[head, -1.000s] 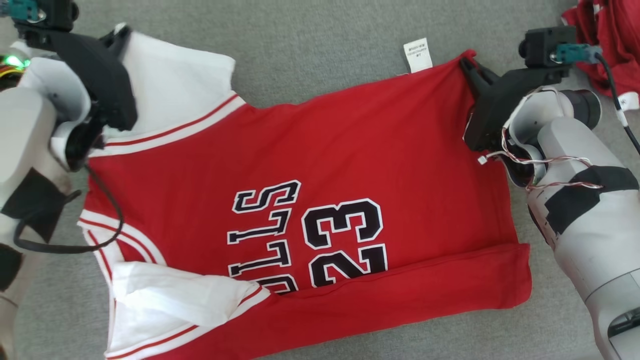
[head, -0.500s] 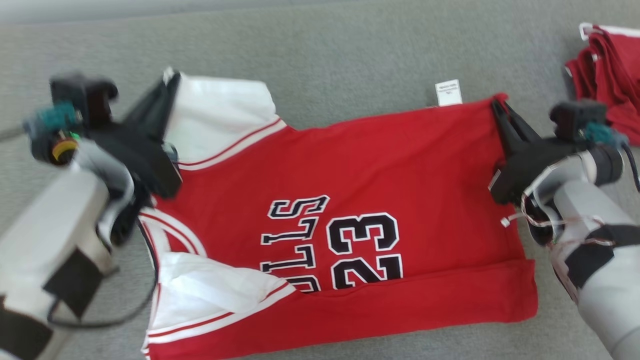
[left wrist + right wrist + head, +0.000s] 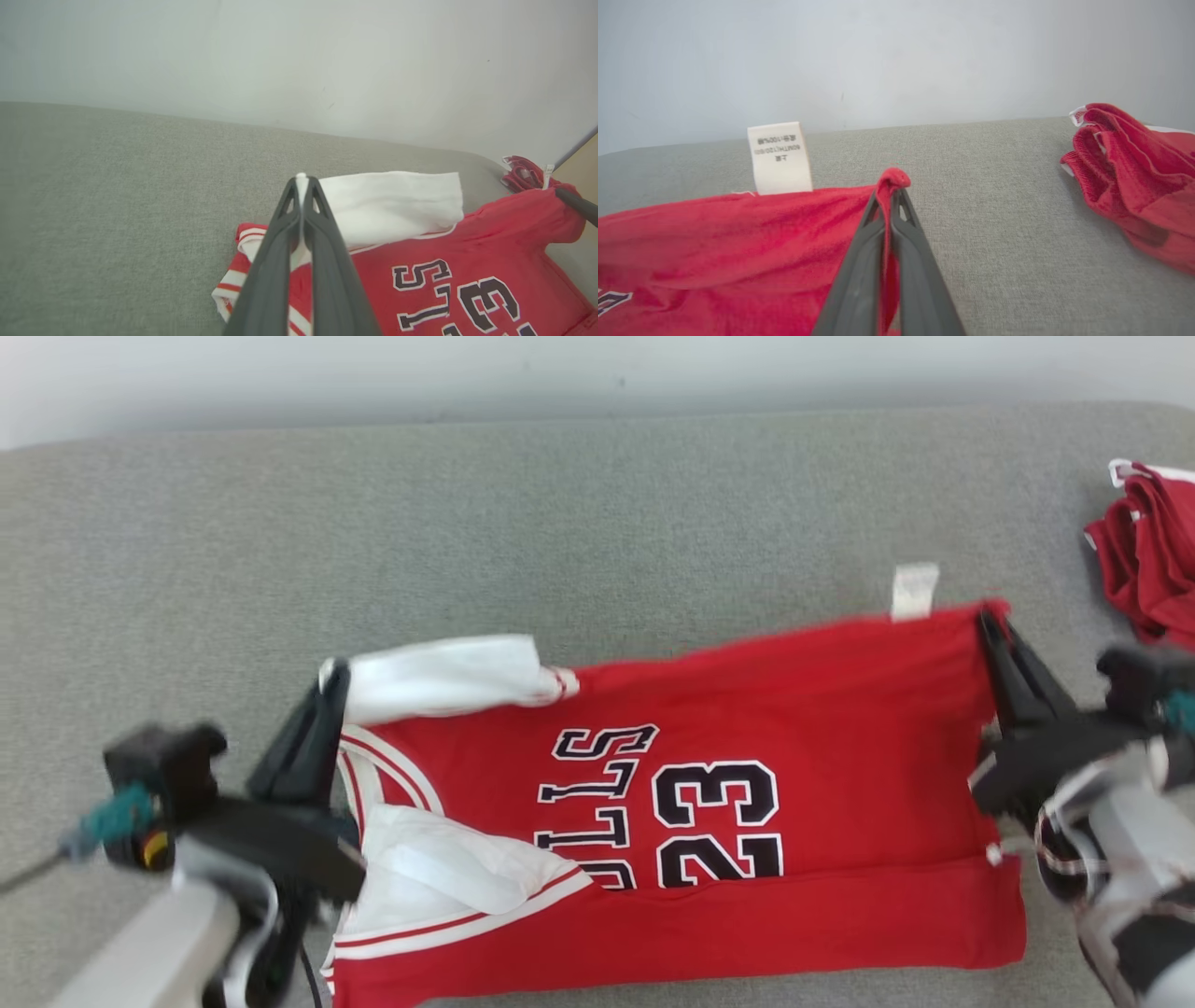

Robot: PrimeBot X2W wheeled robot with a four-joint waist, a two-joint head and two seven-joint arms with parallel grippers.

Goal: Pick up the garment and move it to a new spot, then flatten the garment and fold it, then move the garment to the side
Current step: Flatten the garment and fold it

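Note:
A red jersey (image 3: 747, 709) with white sleeves and black "23" lettering lies on the grey cushion. Its near long edge is folded over in a red band (image 3: 747, 924). My left gripper (image 3: 334, 677) is shut on the white sleeve (image 3: 448, 677) at the far left corner; the left wrist view shows that gripper (image 3: 302, 179) pinching white cloth (image 3: 387, 205). My right gripper (image 3: 987, 616) is shut on the jersey's far right corner, with red fabric (image 3: 892, 179) bunched between its fingers (image 3: 859, 275). Both corners are lifted off the cushion. A white care label (image 3: 780, 158) stands up beside it.
A second red garment (image 3: 1153, 560) lies crumpled at the right edge of the cushion, also visible in the right wrist view (image 3: 1134, 177). A pale wall (image 3: 560, 369) runs behind the grey cushion (image 3: 467, 523), which is bare beyond the jersey.
The head camera tilted up, shifting the scene down. Both grippers, still clamped on the far corners, have lifted and drawn them toward me, and the white sleeve has curled over.

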